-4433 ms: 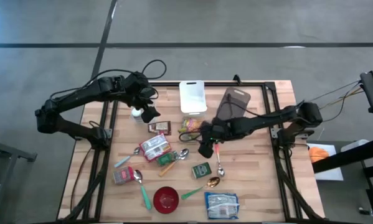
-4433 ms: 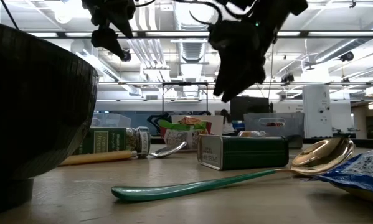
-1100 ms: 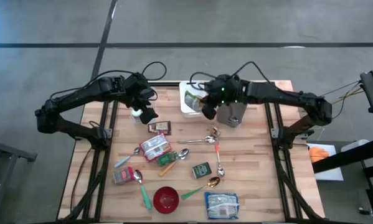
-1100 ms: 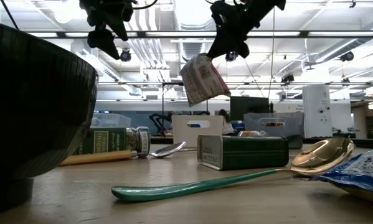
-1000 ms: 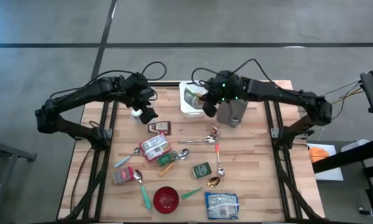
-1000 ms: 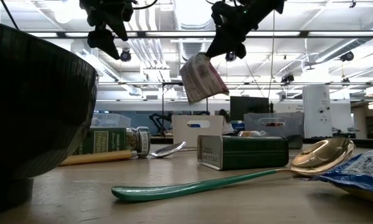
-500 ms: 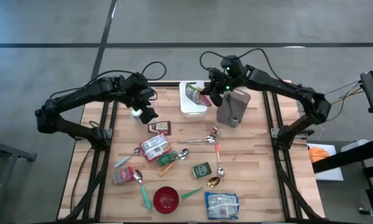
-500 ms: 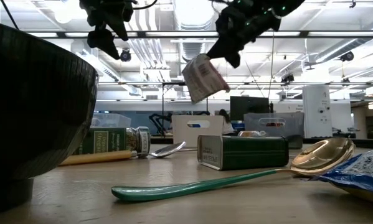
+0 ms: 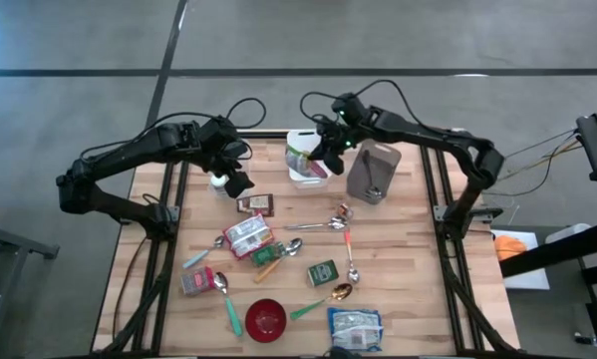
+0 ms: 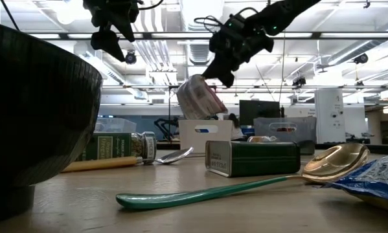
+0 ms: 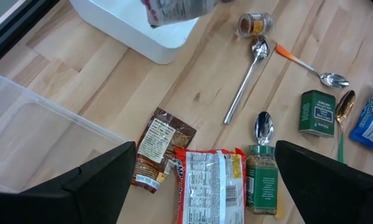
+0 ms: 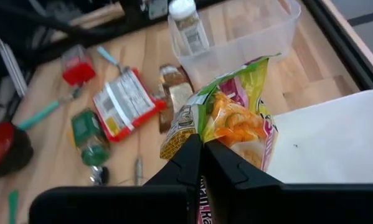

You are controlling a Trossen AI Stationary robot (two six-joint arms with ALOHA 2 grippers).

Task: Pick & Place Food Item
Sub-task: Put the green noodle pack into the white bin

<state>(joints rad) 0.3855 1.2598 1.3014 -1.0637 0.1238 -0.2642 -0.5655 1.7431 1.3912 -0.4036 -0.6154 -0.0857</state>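
Observation:
My right gripper (image 9: pixel 325 160) is shut on a green-and-pink snack bag (image 12: pixel 236 121) and holds it over the white tray (image 9: pixel 310 178) at the table's far middle. In the low view the bag (image 10: pixel 197 97) hangs tilted below that gripper (image 10: pixel 221 65), just above the tray (image 10: pixel 203 136). My left gripper (image 9: pixel 236 182) waits open above the table's far left, over a brown packet (image 11: pixel 155 146) and a red packet (image 11: pixel 211 183); nothing is between its fingers. My right gripper pinches an edge of the snack bag (image 12: pixel 202 138) between its two fingers. The fingers slant down toward the table's left. The bag sticks out past the fingertips, tilted, lifted clear of the table and hanging over the white tray.
A clear container (image 12: pixel 248 37) with a white-capped bottle (image 12: pixel 185 25) stands left of the tray. A grey bin (image 9: pixel 373 172) stands right of it. Spoons (image 9: pixel 318 225), a green tin (image 9: pixel 321 272), a spice jar (image 11: pixel 259 177), a red bowl (image 9: pixel 266 318) and a blue bag (image 9: pixel 355 329) lie nearer.
My right gripper has carried the snack bag toward the table's far side and up over the white tray, turning its wrist on the way. The bag now hangs higher and more tipped.

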